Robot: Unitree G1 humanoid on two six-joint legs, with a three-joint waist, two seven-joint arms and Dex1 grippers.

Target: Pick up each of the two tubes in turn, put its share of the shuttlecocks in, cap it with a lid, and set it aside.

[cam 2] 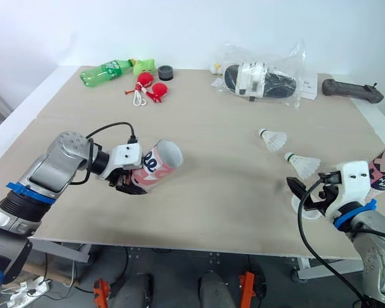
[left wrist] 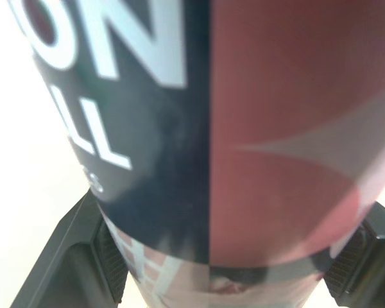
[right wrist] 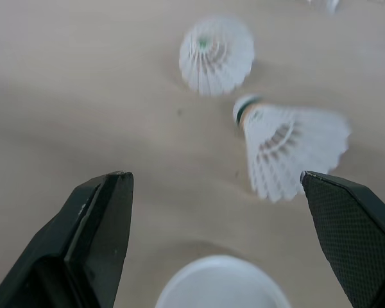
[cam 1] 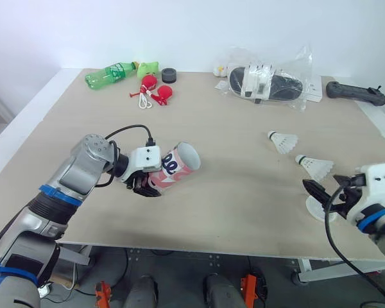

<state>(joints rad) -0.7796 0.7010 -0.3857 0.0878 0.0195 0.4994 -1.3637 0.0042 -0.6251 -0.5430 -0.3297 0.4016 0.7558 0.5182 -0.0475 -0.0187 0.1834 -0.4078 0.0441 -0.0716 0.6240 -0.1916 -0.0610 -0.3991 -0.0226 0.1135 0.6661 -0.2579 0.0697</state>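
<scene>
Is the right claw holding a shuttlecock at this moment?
No, the right claw stands open and empty near a white lid, and both shuttlecocks lie on the table beyond it.

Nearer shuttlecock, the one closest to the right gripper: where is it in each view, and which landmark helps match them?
Left eye view: nearer shuttlecock, right side of table.
Right eye view: shuttlecock, same spot.
Right wrist view: shuttlecock, beyond the open right gripper.
Landmark: white lid, just short of it.

Silver-grey arms (cam 1: 77,173), blue bands (cam 1: 54,194), white wrist housings (cam 1: 144,156), looping black cables (cam 1: 327,221), black gripper fingers (right wrist: 102,218).
</scene>
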